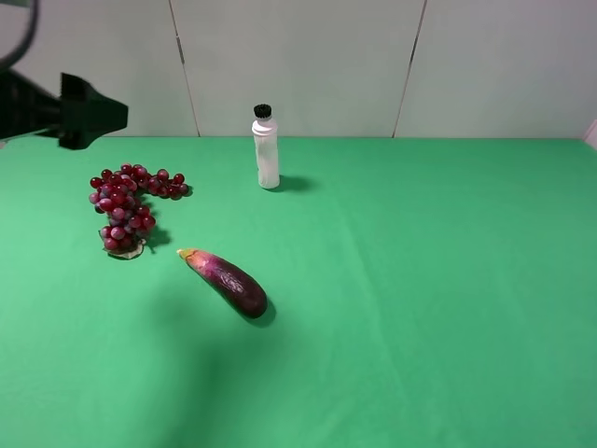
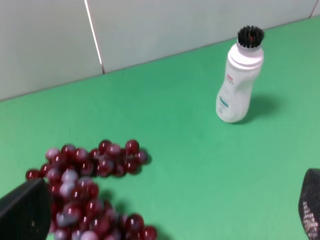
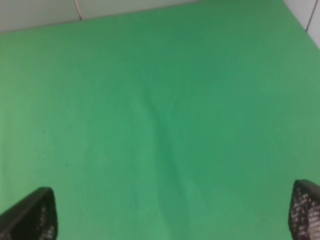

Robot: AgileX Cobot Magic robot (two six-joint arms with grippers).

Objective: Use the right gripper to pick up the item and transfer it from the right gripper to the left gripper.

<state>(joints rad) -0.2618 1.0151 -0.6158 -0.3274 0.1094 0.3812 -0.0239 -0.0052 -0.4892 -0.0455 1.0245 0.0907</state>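
Left gripper (image 2: 165, 215) spread wide above grapes (image 2: 90, 192).

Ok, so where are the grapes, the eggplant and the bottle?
Grapes (image 1: 124, 207), exterior high view: on the middle of the red bunch.
Eggplant (image 1: 229, 281), exterior high view: on the middle of its purple body.
Bottle (image 1: 267, 154), exterior high view: on its white body, below the black cap.

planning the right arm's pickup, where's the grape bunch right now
In the exterior high view the grape bunch lies on the green table, far left, left of the white bottle and just up-left of the eggplant.
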